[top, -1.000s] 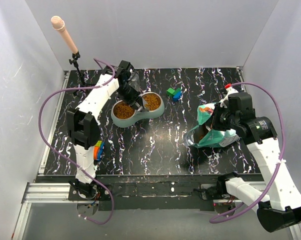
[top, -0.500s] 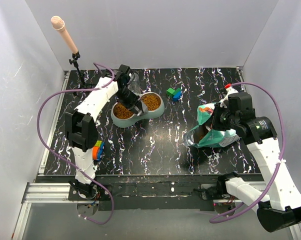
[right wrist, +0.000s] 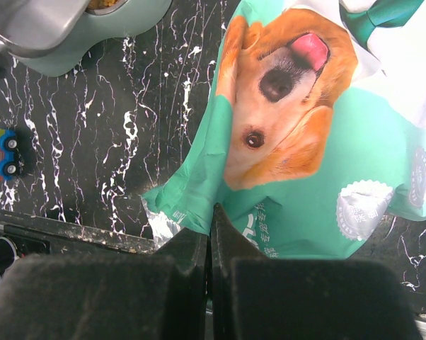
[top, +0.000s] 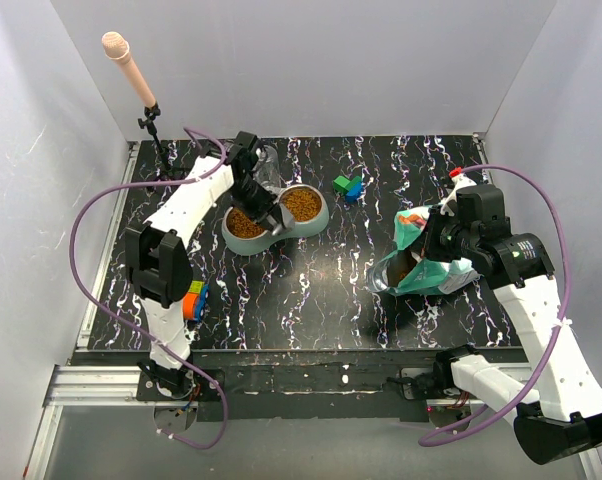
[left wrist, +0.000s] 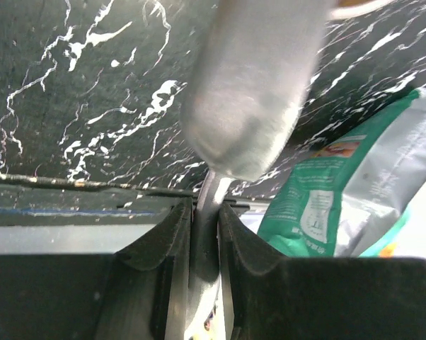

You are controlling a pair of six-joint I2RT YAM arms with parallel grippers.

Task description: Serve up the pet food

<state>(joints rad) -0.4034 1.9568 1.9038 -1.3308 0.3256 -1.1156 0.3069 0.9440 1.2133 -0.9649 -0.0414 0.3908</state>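
**Hazards**
- The left gripper (left wrist: 206, 216) is clenched on the thin handle of the metal scoop (left wrist: 252, 92), with the scoop bowl projecting straight ahead of the fingers. The wrist view shows only the scoop's underside, so whether it carries a load cannot be told. The handle is narrow and smooth, and it could rotate in the grip. Any remaining contents would then fall outside the dish.
- The twin dish (top: 319, 218) sits directly beneath this gripper, and both of its 2 compartments appear well filled. A further load risks heaping over the rim onto the table (top: 311, 290).
- A low sweep of the scoop could strike the dish wall and shove the dish sideways.
- The right gripper (right wrist: 209, 223) is closed tight on the upper edge of the bag's mouth, pinching a thin fold only. If the fold slips out, the bag could slump and spill through its open mouth.

**Condition of the pet food**
- The pet food (top: 246, 224) lies under and just beside the left gripper as a loose orange-brown granular bed, one in each compartment, both level with or slightly below the rim.
- A darker brown patch shows inside the bag mouth close to the right gripper — probably more of the same.
- No stray pellets can be made out on the table, though single pieces would be too small to see.
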